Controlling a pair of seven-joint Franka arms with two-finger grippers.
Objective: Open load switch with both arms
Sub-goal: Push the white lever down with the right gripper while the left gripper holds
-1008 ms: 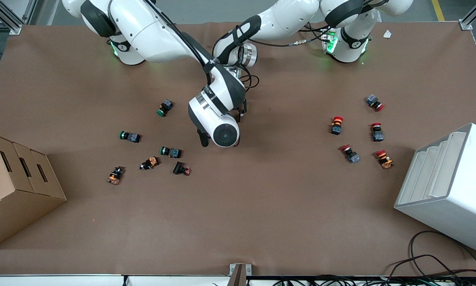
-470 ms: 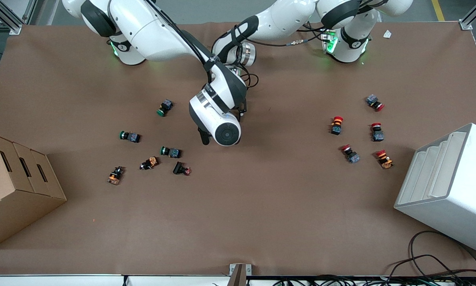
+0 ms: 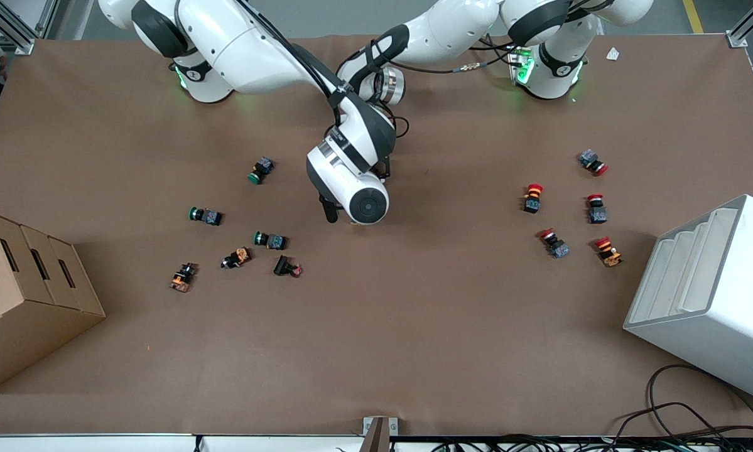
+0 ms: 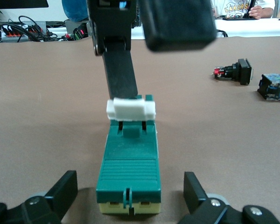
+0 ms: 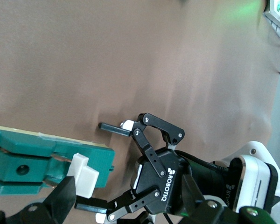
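The load switch [image 4: 128, 172] is a dark-green block lying flat on the brown table, its cream-white lever [image 4: 130, 108] at the end away from my left wrist. My left gripper [image 4: 130, 198] is open, its fingers [image 4: 65, 191] flanking the block's near end without touching it. My right gripper [image 5: 126, 205] is open too; one of its fingers [image 4: 121, 70] comes down against the lever. The right wrist view shows the load switch [image 5: 37, 161], the lever [image 5: 84, 175] and the left gripper [image 5: 95, 165]. In the front view the right arm's hand [image 3: 351, 188] hides the switch.
Green-capped push buttons [image 3: 261, 169] and orange ones [image 3: 236, 257] lie toward the right arm's end, red-capped ones [image 3: 532, 198] toward the left arm's end. A cardboard box [image 3: 24, 295] and a white bin [image 3: 709, 295] stand at the table's two ends.
The right arm's hand has shifted a little toward the left arm's end and away from the front camera. The left arm and the loose buttons have stayed put.
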